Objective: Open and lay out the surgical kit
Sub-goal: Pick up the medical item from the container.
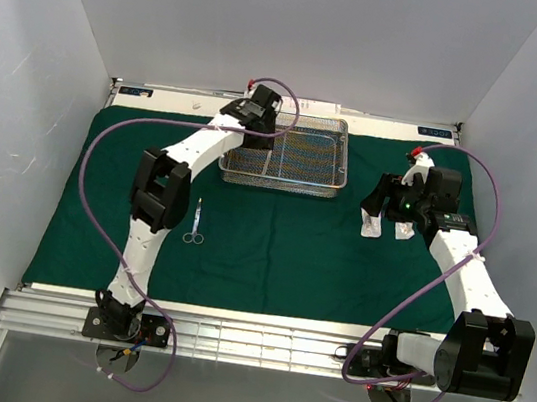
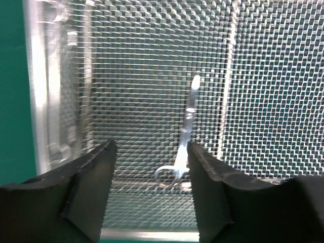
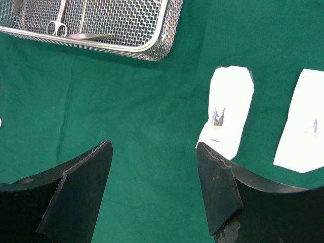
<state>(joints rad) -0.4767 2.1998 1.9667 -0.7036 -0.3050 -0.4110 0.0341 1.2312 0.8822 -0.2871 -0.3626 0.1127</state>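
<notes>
Dark green cloth (image 1: pixel 271 252) covers the bench. Toward the left edge lies a pair of scissors (image 1: pixel 193 237). Near the far edge, the left tool (image 2: pixel 150 147) hangs spread over the wire-mesh tray (image 1: pixel 281 185). Toward the right edge, the right tool (image 3: pixel 154 147), also spread, hovers just beside the first white packet (image 3: pixel 228 109), with the second white packet (image 3: pixel 304 121) to its right.

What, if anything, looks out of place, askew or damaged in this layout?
Nothing stands out. The green cloth lies spread flat, the mesh tray sits square on it, one pair of scissors lies straight on the cloth, and two white packets lie flat side by side.
</notes>
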